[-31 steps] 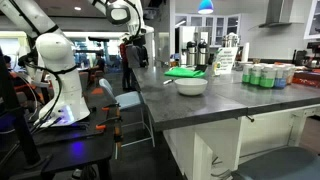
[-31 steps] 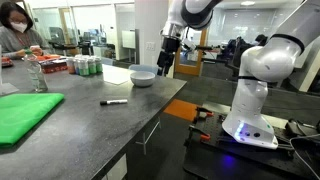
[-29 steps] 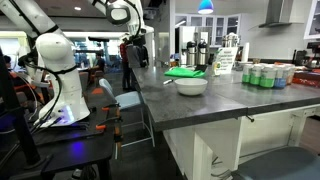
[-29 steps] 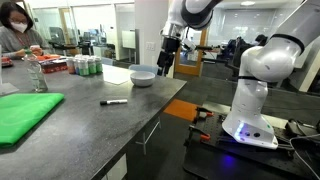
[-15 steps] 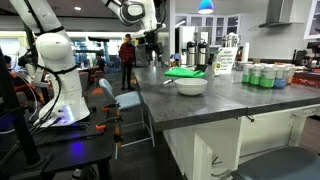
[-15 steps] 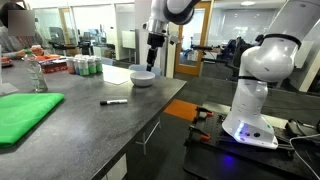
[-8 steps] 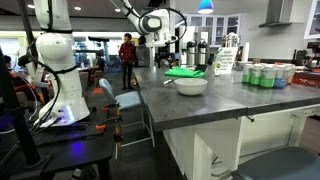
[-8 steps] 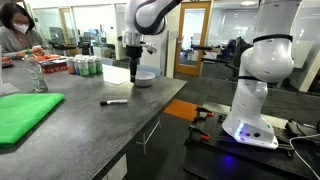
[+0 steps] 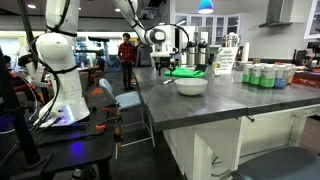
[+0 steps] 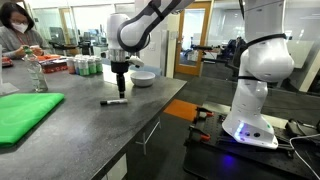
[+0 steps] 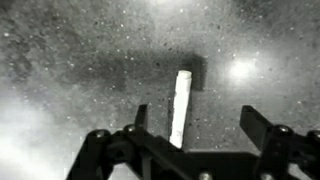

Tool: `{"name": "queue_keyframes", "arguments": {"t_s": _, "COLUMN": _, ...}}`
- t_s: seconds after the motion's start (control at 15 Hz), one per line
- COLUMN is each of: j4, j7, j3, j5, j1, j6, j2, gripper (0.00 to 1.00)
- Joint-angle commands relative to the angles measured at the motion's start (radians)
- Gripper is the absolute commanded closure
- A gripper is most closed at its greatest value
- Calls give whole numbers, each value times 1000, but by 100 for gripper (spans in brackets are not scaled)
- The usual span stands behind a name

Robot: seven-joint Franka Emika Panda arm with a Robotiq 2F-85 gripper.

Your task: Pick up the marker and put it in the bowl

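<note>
Hovering spread above the desk [image 10: 100, 125], the claw [image 11: 197, 125] has the marker [image 11: 181, 105] lying flat below, between its jaws, long axis running 12 to 6 o'clock in the wrist view, offset toward 9 o'clock; the bowl [image 10: 143, 77] sits apart

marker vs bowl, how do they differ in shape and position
The marker is thin and straight, lying flat; the bowl is wide and round, standing open side up. The marker lies below the open gripper, between its fingers in the wrist view; the bowl sits off to the side, away from it. Both rest on the grey counter, untouched.
</note>
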Motion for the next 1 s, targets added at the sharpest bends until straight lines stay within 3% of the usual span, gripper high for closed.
{"name": "queue_keyframes", "arguments": {"t_s": 0.0, "j4": 47, "j7": 36, "j3": 15, "j5": -35, "j1": -8, "j6": -12, "j2": 55, "gripper": 0}}
{"name": "queue_keyframes", "arguments": {"t_s": 0.2, "j4": 45, "j7": 45, "j3": 23, "j5": -35, "j1": -6, "j6": -11, "j2": 83, "gripper": 0}}
{"name": "queue_keyframes", "arguments": {"t_s": 0.33, "j4": 44, "j7": 55, "j3": 26, "j5": -33, "j1": -6, "j6": -6, "j2": 95, "gripper": 28}}
{"name": "queue_keyframes", "arguments": {"t_s": 0.93, "j4": 35, "j7": 79, "j3": 22, "j5": -31, "j1": -15, "j6": 6, "j2": 84, "gripper": 95}}
